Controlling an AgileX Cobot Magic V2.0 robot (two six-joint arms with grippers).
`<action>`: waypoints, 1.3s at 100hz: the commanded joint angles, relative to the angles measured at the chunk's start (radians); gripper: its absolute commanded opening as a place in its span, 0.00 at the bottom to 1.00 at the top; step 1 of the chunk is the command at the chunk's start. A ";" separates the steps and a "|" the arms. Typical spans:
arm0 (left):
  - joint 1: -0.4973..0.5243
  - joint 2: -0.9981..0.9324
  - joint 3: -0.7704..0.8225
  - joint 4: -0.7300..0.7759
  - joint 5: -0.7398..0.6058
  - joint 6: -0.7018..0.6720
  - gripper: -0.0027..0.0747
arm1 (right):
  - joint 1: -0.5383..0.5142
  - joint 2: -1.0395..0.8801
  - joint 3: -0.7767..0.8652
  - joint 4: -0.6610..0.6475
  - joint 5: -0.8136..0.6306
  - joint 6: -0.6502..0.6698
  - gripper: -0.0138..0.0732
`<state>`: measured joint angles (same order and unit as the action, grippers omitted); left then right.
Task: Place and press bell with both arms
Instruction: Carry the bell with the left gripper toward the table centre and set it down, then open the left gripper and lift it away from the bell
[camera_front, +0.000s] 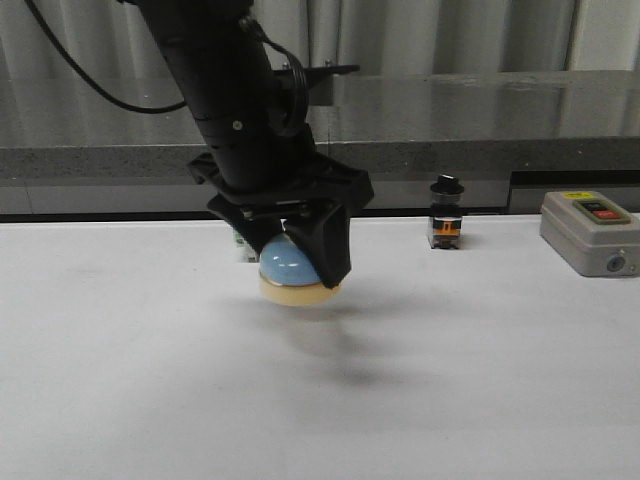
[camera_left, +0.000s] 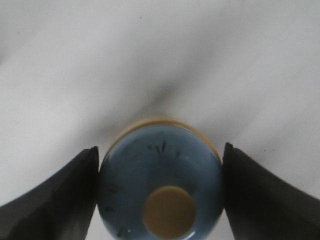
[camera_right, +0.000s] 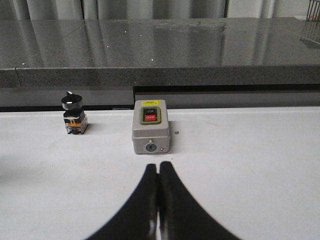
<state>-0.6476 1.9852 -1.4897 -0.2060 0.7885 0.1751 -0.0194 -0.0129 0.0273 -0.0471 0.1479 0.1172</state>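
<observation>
Left of centre in the front view, the left tool (camera_front: 298, 262) is clamping the bell (camera_front: 288, 270) by its blue dome and holding it just above the white surface (camera_front: 130, 380), shadow sitting underneath. Further right, a small black knob switch (camera_front: 446, 213) is standing by the back edge. Far right, the grey box (camera_front: 590, 232) is sitting there. The right tool (camera_right: 159, 200) is pressing its fingers together, gripping nothing.

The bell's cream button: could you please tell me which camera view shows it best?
The left wrist view: it looks straight down on the bell, with the button in full sight between the left gripper's jaws. The front view shows only the dome and base, the gripper hiding the top. The right wrist view misses the bell.
</observation>
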 joint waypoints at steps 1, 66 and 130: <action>-0.008 -0.031 -0.025 -0.015 -0.037 -0.001 0.44 | 0.001 -0.005 -0.001 -0.012 -0.077 0.001 0.08; -0.004 -0.035 -0.033 -0.015 -0.063 -0.010 0.63 | 0.001 -0.005 -0.001 -0.012 -0.077 0.001 0.08; 0.259 -0.273 -0.008 -0.011 -0.019 -0.012 0.01 | 0.001 -0.005 -0.001 -0.012 -0.077 0.001 0.08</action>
<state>-0.4428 1.8093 -1.4853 -0.2042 0.7916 0.1751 -0.0194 -0.0129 0.0273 -0.0471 0.1479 0.1172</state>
